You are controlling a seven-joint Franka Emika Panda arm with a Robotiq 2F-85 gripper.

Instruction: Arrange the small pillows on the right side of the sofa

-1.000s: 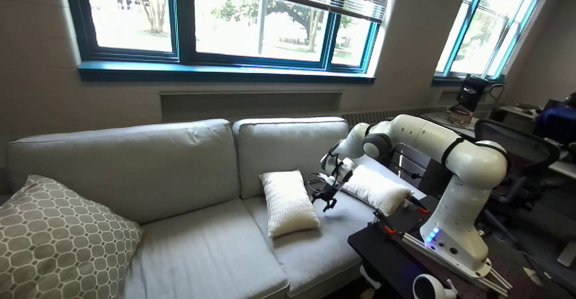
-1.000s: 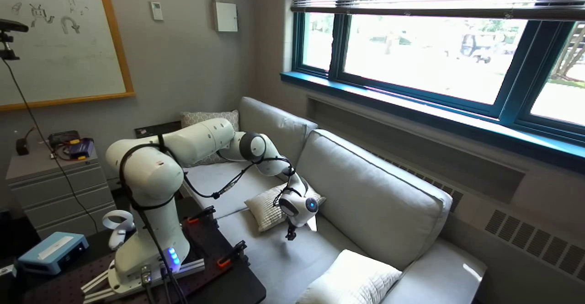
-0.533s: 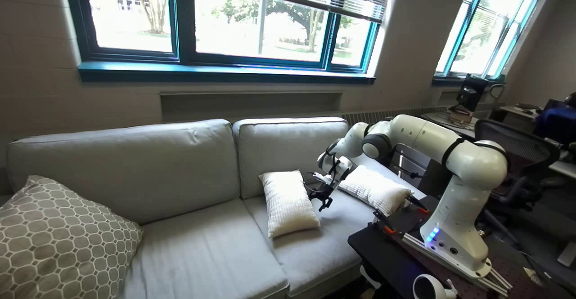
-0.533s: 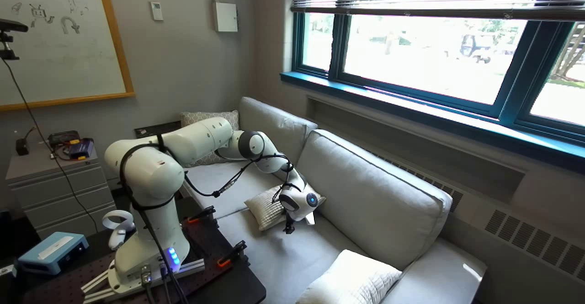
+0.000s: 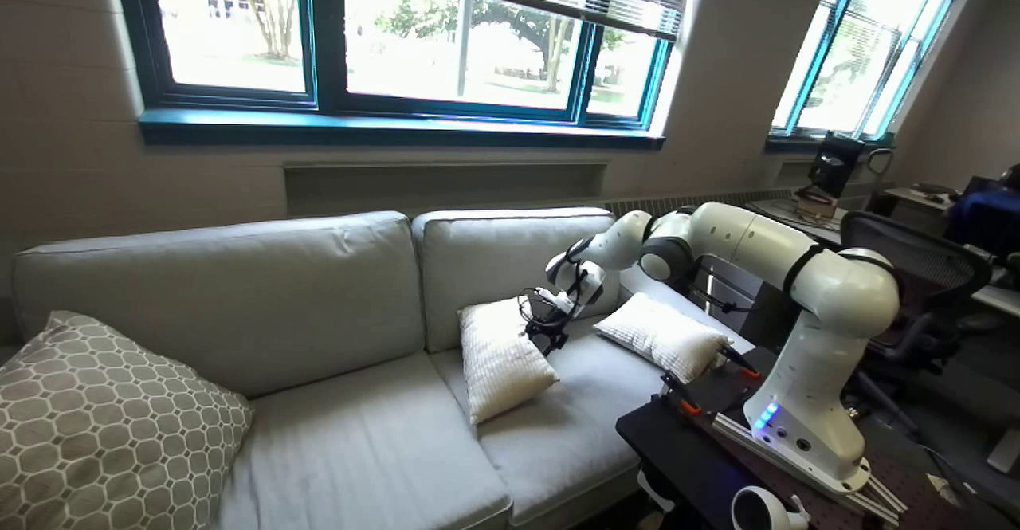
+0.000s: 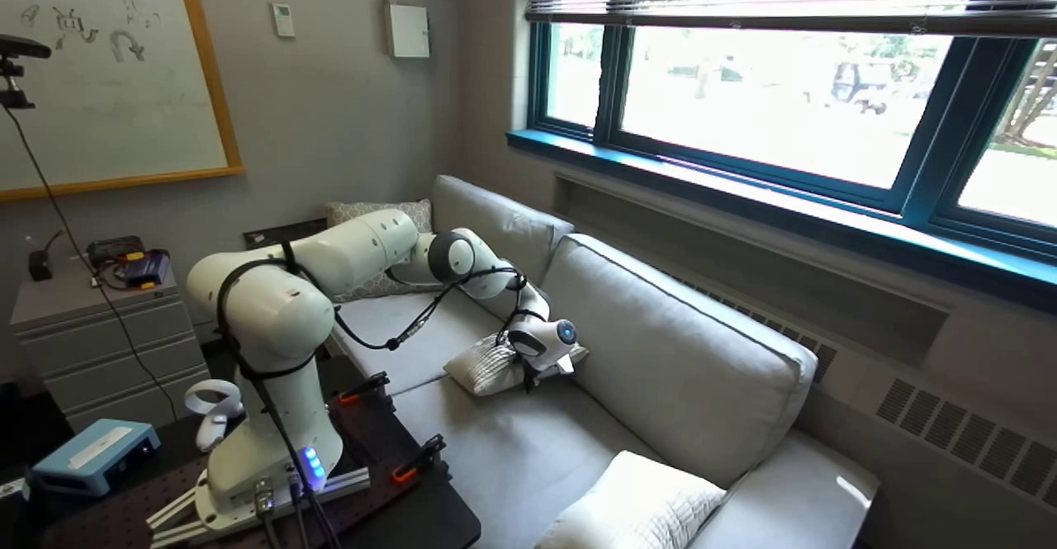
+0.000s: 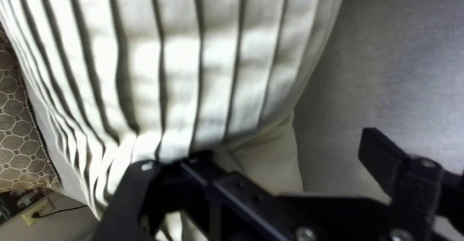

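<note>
Two small white pillows are on the light grey sofa (image 5: 343,442). The middle pillow (image 5: 502,371) lies tilted near the gap between the seat cushions; it also shows in an exterior view (image 6: 487,367) and fills much of the wrist view (image 7: 203,52). The other small pillow (image 5: 665,335) leans by the sofa arm, and shows in an exterior view (image 6: 640,504). My gripper (image 5: 548,340) is low at the middle pillow's side. In the wrist view the gripper (image 7: 290,150) has its fingers wide apart; one finger presses into the pillow, creasing it, and the other is over the bare seat.
A larger beige lattice cushion (image 5: 119,418) is at the far end of the sofa. Back cushions (image 6: 669,351) rise behind the pillows. The black robot table (image 5: 669,442), with orange-tipped clamps (image 6: 419,460), stands close to the sofa's front.
My gripper has moved toward the middle pillow, away from the pillow by the arm. The middle pillow has shifted and turned slightly under its push. The other pillow has not moved.
</note>
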